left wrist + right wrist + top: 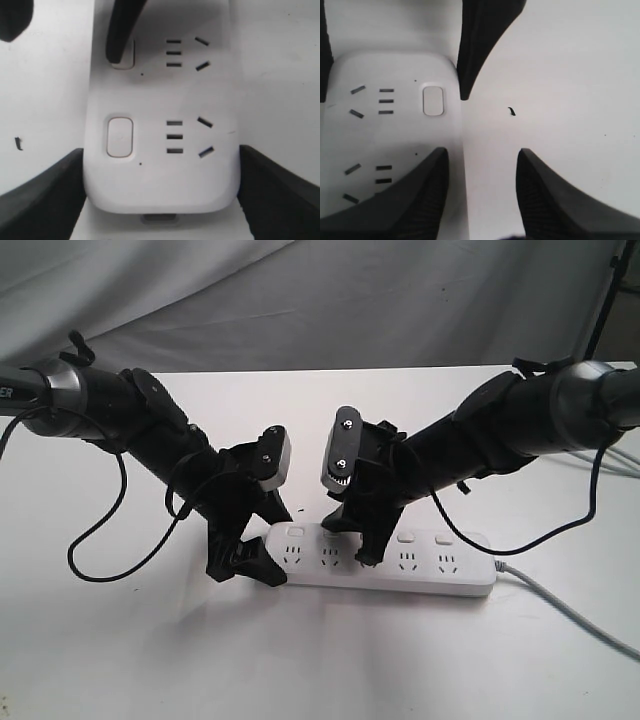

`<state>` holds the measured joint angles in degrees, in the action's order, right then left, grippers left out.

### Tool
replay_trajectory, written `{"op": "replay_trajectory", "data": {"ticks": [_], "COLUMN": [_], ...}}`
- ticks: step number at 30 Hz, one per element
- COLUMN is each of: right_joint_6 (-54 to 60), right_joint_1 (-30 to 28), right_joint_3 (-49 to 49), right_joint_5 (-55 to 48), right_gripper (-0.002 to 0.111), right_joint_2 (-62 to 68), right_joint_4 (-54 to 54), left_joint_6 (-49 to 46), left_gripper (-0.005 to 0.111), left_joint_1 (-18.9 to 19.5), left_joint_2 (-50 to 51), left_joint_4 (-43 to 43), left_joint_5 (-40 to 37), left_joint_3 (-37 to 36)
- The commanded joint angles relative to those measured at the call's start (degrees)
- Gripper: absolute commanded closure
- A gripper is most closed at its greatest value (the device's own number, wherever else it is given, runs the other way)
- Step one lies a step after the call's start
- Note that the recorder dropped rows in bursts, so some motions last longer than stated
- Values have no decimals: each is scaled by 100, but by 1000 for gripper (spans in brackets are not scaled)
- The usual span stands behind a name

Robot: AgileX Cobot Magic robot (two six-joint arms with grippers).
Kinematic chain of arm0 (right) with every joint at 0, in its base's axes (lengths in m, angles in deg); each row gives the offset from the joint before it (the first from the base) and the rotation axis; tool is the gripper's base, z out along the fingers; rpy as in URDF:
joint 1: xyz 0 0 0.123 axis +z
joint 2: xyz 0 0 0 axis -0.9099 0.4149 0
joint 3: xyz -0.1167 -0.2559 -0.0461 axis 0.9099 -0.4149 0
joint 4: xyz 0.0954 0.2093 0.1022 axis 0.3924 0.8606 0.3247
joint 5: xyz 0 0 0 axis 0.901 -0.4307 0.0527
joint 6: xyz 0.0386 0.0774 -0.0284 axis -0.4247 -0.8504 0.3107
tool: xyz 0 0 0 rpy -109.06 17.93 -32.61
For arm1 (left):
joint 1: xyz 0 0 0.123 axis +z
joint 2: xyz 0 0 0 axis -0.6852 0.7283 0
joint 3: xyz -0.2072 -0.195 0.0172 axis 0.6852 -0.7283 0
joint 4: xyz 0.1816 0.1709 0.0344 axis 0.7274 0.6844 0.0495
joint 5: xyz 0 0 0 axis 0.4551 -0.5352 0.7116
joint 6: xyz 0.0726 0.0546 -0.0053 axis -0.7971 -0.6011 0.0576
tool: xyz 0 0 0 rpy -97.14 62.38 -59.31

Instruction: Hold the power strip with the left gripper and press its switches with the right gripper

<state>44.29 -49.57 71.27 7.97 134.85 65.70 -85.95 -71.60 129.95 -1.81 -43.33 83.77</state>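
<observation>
Fingers (45, 200) of left gripper (243, 564) clamp the power strip (450, 575); right gripper's (482, 155) two are apart, only one at a switch (126, 60).

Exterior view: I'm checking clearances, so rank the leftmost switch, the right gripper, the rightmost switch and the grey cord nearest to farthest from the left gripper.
From the left gripper:
1. Leftmost switch, just beside it.
2. Right gripper, mid power strip.
3. Rightmost switch, far end.
4. Grey cord, beyond that end.

Bright, even light; soft shadows.
</observation>
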Motion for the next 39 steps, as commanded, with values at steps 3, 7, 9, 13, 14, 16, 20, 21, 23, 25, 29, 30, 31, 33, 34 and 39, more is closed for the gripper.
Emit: {"op": "replay_trajectory", "data": {"ticks": [3, 7, 9, 13, 14, 16, 20, 21, 23, 25, 29, 30, 31, 33, 34, 39], "right_joint_6": [40, 40, 40, 25, 25, 14, 2, 2, 2, 2, -26, -38, -38, -64, -123, -167], "right_joint_1": [-48, -48, -48, -48, -48, -37, 10, 10, 10, 10, -1, -1, -12, -11, -11, -64], "right_joint_3": [-29, -29, -29, -29, -29, -29, -29, -29, -29, -29, -29, -29, -29, -29, -29, -29], "right_joint_5": [-15, -11, -11, -11, -41, -102, -89, -89, -89, -78, -20, 0, 25, 67, 67, 54], "right_gripper": [67, 67, 67, 67, 67, 67, 67, 67, 67, 67, 67, 67, 67, 67, 67, 67], "right_joint_2": [69, 69, 69, 121, 148, 237, 359, 383, 379, 379, 379, 379, 379, 379, 379, 421], "right_joint_4": [-39, -133, -211, -210, -212, -212, -254, -254, -280, -291, -303, -303, -314, -404, -453, -580], "left_joint_6": [27, 27, 27, 27, 27, 27, 27, 27, 27, 27, 27, 27, 27, 27, 27, 27], "left_gripper": [40, 40, 40, 40, 40, 40, 40, 40, 40, 40, 40, 40, 40, 40, 40, 40], "left_joint_1": [-41, -41, -41, -41, -41, -41, -41, -41, -41, -41, -41, -41, -41, -41, -41, -41], "left_joint_2": [-19, -19, -19, -19, -19, -19, -19, -19, -19, -19, -19, -19, -19, -19, -19, -19], "left_joint_4": [-8, -8, -8, -8, -8, -8, -8, -8, -8, -8, -8, -8, -8, -8, -8, -8], "left_joint_5": [-24, -24, -24, -24, -24, -24, -24, -24, -24, -24, -24, -24, -24, -24, -24, -24], "left_joint_3": [34, 34, 34, 34, 34, 34, 34, 34, 34, 34, 34, 34, 34, 34, 34, 34]}}
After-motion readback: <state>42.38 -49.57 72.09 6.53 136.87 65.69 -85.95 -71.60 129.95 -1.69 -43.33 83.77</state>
